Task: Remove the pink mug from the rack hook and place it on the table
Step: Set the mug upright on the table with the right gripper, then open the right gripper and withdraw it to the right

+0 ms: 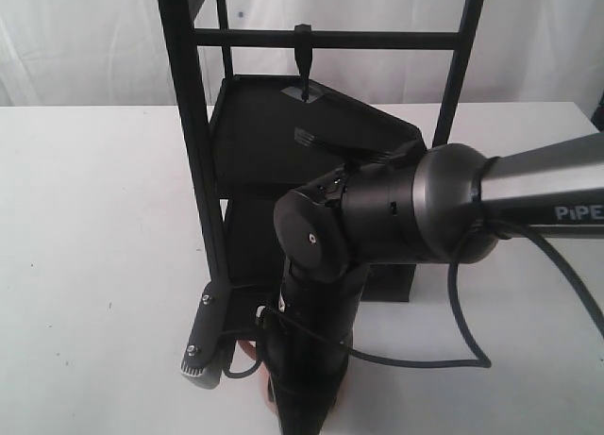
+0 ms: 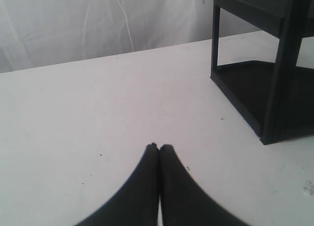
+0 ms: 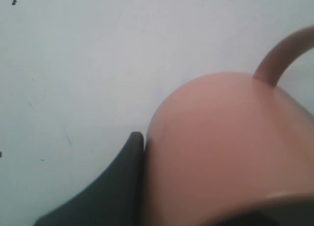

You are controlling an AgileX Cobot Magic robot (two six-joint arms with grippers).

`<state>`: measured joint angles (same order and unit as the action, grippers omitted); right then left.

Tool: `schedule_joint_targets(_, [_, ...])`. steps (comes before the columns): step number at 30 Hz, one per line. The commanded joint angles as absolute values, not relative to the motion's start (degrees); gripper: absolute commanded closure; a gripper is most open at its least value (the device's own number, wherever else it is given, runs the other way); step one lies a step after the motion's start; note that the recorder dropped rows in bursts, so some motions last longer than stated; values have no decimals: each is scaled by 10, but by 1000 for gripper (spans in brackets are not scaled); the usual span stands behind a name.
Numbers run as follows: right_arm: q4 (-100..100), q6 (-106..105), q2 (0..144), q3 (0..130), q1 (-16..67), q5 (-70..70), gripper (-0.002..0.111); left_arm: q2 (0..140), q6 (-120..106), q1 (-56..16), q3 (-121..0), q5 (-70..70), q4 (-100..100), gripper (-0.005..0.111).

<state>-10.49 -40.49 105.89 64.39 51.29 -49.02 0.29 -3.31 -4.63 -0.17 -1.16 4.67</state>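
The pink mug (image 3: 221, 142) fills the right wrist view, its loop handle (image 3: 282, 54) arching over the white table (image 3: 73, 64). My right gripper (image 3: 147, 147) is shut on the pink mug; one black finger (image 3: 125, 177) presses its outer wall and the other is hidden. In the exterior view only a pink sliver of the mug (image 1: 247, 358) shows under the right arm (image 1: 377, 218), low by the table (image 1: 94, 218); I cannot tell whether it touches. The rack hook (image 1: 304, 62) hangs bare from the crossbar. My left gripper (image 2: 159, 147) is shut, holding nothing.
The tall black rack (image 1: 193, 142) with its dark shelves (image 1: 283, 124) stands just behind the right arm. The rack's base and post (image 2: 279, 88) stand well ahead and to the right of the left gripper. A black cable (image 1: 462, 331) loops beside the arm. A white curtain (image 1: 85, 39) backs the table.
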Motion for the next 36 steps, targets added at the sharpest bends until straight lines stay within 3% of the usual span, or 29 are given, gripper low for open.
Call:
schedule_joint_targets(1, [-108, -403, 1063, 645, 513, -491, 108, 0, -29, -45, 0, -14, 46, 107])
schedule_joint_targets(6, [-108, -403, 1063, 645, 513, -496, 107, 0, -29, -45, 0, -14, 46, 107])
schedule_joint_targets(15, [-107, -386, 1063, 645, 513, -495, 79, 0, -29, -45, 0, -14, 46, 107])
schedule_joint_targets(36, [-105, -377, 997, 645, 513, -510, 78, 0, -29, -45, 0, -14, 46, 107])
